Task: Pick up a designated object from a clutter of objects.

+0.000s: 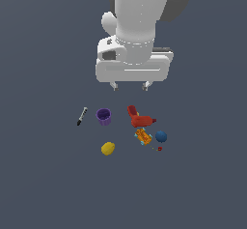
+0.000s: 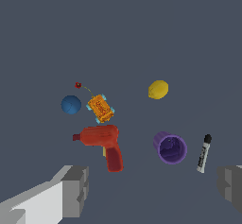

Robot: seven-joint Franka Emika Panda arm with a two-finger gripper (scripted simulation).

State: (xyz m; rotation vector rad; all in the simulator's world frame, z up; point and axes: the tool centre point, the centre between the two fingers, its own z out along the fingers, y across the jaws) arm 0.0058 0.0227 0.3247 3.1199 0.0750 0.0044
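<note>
My claw (image 1: 130, 86) hangs wide open and empty above the clutter, the orange item (image 1: 143, 136) lying beyond the red tool (image 1: 139, 119), its long axis diagonal.

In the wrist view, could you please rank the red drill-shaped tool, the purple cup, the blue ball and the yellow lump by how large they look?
1. red drill-shaped tool
2. purple cup
3. blue ball and yellow lump: they look alike, so no ranking between them.

The tool and cup also lie nearer the camera, which flatters them.
</note>
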